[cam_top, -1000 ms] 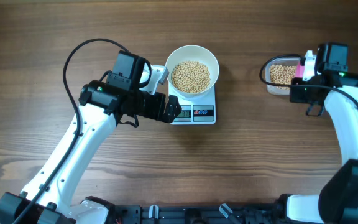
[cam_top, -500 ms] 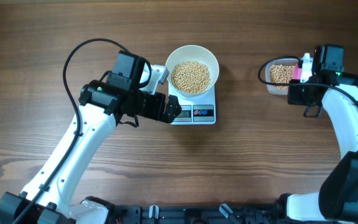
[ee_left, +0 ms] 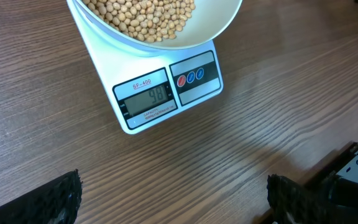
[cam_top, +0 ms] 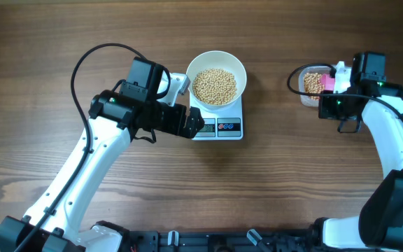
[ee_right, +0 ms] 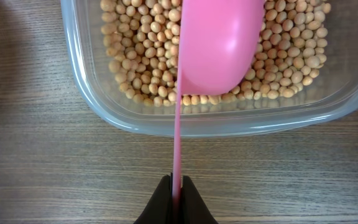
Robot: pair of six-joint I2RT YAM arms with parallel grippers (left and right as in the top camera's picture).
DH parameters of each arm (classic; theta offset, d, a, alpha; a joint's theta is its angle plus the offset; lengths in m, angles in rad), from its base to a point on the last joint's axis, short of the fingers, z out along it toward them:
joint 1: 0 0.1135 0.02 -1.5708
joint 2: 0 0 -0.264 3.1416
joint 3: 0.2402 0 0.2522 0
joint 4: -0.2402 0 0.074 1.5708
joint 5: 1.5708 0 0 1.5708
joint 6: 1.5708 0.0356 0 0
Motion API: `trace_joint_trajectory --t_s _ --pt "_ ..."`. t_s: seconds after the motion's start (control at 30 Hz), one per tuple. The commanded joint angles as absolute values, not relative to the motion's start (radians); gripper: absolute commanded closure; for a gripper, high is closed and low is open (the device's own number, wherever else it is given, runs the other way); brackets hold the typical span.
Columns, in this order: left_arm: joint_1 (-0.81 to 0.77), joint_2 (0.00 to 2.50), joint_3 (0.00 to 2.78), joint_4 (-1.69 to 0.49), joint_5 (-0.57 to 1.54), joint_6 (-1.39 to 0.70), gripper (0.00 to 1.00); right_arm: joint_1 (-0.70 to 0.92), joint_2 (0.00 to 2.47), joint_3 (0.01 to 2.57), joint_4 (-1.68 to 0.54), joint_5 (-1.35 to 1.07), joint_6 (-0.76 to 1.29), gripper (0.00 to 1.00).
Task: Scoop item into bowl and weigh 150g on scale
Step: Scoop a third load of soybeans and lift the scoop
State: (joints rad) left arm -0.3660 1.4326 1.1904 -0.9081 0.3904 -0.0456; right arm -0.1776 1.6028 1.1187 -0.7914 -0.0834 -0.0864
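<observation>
The white bowl (cam_top: 217, 78) sits on the white scale (cam_top: 220, 127) and holds a heap of tan beans (cam_top: 214, 85). In the left wrist view the scale's display (ee_left: 145, 102) shows digits that look like 98, below the bowl (ee_left: 219, 28). My left gripper (cam_top: 189, 123) hovers wide open just left of the scale's front, its fingers (ee_left: 61, 199) far apart over bare wood. My right gripper (ee_right: 178, 193) is shut on the thin handle of a pink scoop (ee_right: 219, 43). The scoop hangs over the beans (ee_right: 135, 68) in the clear container (cam_top: 308, 85).
The clear plastic container (ee_right: 197, 124) stands on the wood at the right, well apart from the scale. A black cable (cam_top: 96, 59) loops over the left arm. Bare wooden table lies between the scale and the container.
My right gripper has shifted a little to the left with the pink scoop, further over the container. The left arm, bowl and scale have not moved.
</observation>
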Motion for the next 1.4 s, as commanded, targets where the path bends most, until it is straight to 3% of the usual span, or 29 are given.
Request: trace_joint_trajectory --t_s 0.0,0.93,1.37 --pt "-0.366 1.438 1.195 -0.906 0.4 -0.03 0.0 -0.173 1.62 1.106 -0.791 -0.125 -0.076 0.96" --pt "-0.366 1.438 1.195 -0.906 0.4 -0.03 0.0 -0.177 1.678 1.106 -0.784 -0.416 -0.015 0.96" --pt "-0.366 1.438 1.195 -0.906 0.4 -0.03 0.0 -0.307 1.678 1.106 -0.794 -0.733 0.03 0.96"
